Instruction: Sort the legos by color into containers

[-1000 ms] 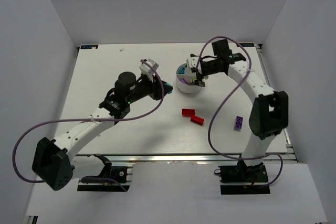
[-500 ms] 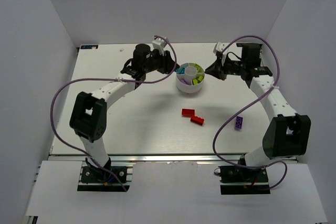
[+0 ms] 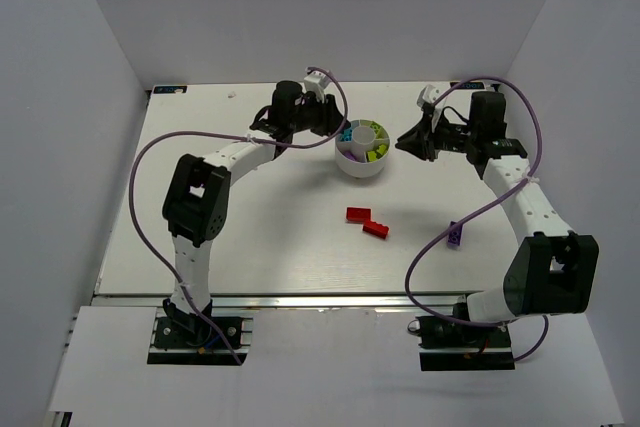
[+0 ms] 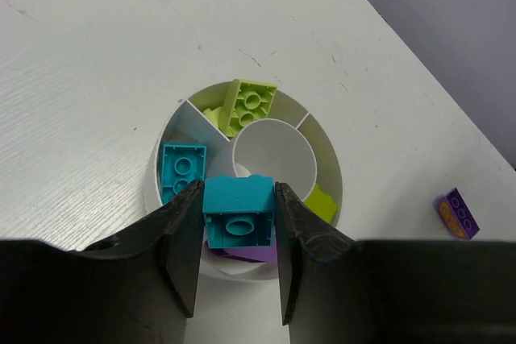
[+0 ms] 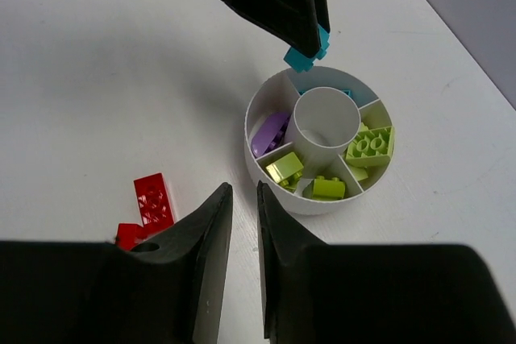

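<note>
My left gripper (image 4: 238, 223) is shut on a cyan lego (image 4: 238, 211) and hovers over the left rim of the round white dish (image 4: 151, 179). Its containers hold another cyan lego (image 4: 183, 169), lime green legos (image 4: 251, 105) and a purple one (image 5: 270, 130). In the top view the left gripper (image 3: 335, 128) is at the left edge of the dish (image 3: 362, 173). My right gripper (image 3: 405, 142) hangs just right of the dish, nearly shut and holding nothing (image 5: 242, 191). Two red legos (image 3: 358, 214) (image 3: 376, 229) and a purple lego (image 3: 455, 235) lie on the table.
The white table (image 3: 250, 237) ends at a metal rail along its near edge (image 3: 320, 299). White walls close in the left, back and right sides. Purple cables loop from both arms above the table, the right one (image 3: 430, 247) passing near the loose purple lego.
The left arm has swung the cyan lego from the table's middle to the dish's left edge. The right gripper has drawn back from over the dish to its right and nearly closed.
</note>
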